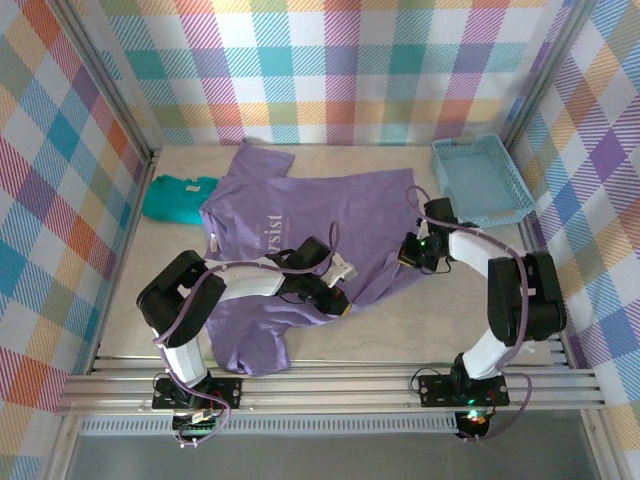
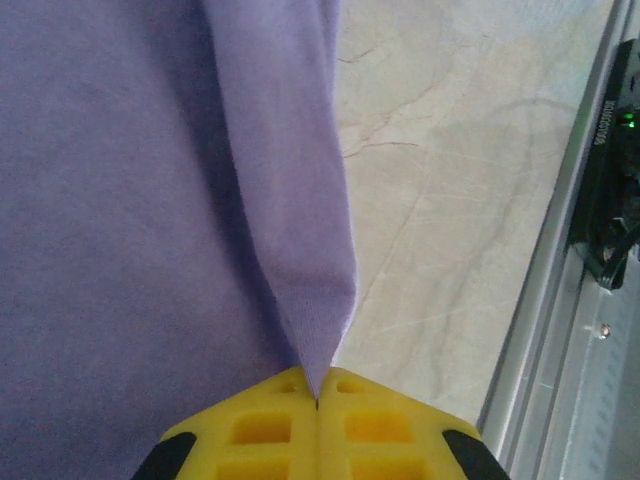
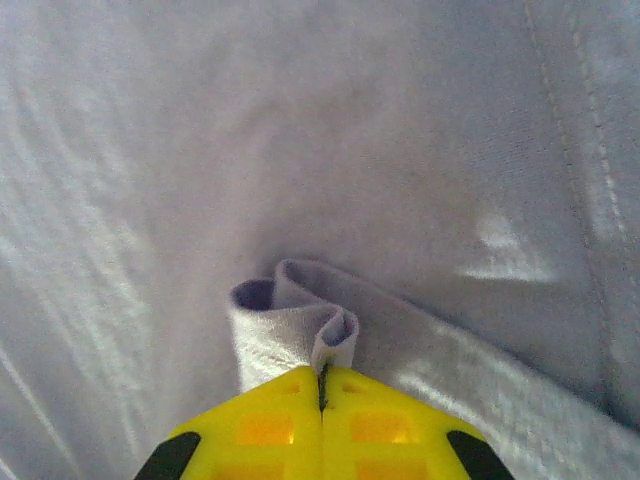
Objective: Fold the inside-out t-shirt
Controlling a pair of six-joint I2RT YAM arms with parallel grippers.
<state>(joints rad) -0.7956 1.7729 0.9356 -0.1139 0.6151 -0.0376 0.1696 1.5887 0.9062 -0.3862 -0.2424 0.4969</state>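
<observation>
Fingers point(image 2: 260, 430) pinch the t-shirt point(image 1: 330, 215), its length crosswise, collar point(image 1: 212, 236) pointing left.

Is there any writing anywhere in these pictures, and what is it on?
"rsist": white letters on the lavender t-shirt; the word's start is not legible.
White print on the black part at the right of the left wrist view: too blurred to read.

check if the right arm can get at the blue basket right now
Probably, but not freely: the blue basket lies just beyond the right arm with nothing between, yet its jaws are shut on the t-shirt.
</observation>
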